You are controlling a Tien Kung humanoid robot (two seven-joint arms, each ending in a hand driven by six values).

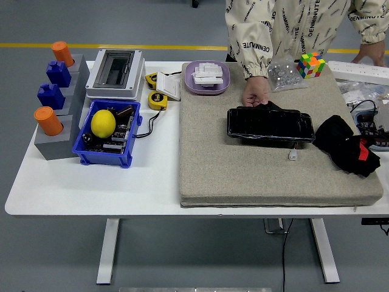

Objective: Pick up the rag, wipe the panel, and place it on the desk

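Person's hand [256,92] partly behind black panel [270,125]

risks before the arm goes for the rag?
1. A person's hand rests on the far left corner of the glossy black panel; a robot arm reaching in could meet it.
2. The crumpled black rag with a red patch lies close beside the panel's right end near loose cables, which a grasp might snag.
3. Neither robot hand is in view yet.
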